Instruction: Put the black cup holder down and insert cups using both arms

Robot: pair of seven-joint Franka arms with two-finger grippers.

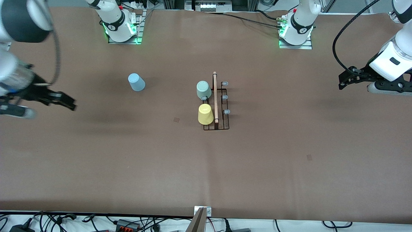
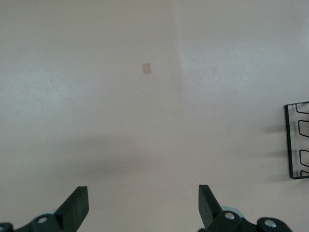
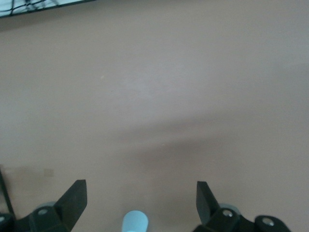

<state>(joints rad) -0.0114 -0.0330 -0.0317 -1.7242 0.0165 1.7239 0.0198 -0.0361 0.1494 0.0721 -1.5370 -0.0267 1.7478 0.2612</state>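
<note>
The black cup holder (image 1: 222, 111) stands mid-table with its wooden rod (image 1: 215, 96) on top. A sage green cup (image 1: 203, 90) and a yellow cup (image 1: 205, 114) sit upside down on its pegs on the side toward the right arm's end. Three pale-tipped pegs (image 1: 224, 97) on its other side are bare. A light blue cup (image 1: 136, 82) stands upside down on the table toward the right arm's end. My right gripper (image 1: 72, 104) is open and empty over bare table, and its wrist view (image 3: 140, 198) shows the blue cup (image 3: 134, 222). My left gripper (image 1: 341, 82) (image 2: 143, 203) is open and empty over the left arm's end, with the holder's edge (image 2: 297, 140) in its wrist view.
Brown table cover with small tape marks (image 1: 176, 119) (image 1: 309, 157) (image 2: 146, 68). The arm bases (image 1: 120, 27) (image 1: 296, 30) stand along the edge farthest from the front camera. Cables (image 1: 128, 222) and a camera mount (image 1: 201, 219) lie along the nearest edge.
</note>
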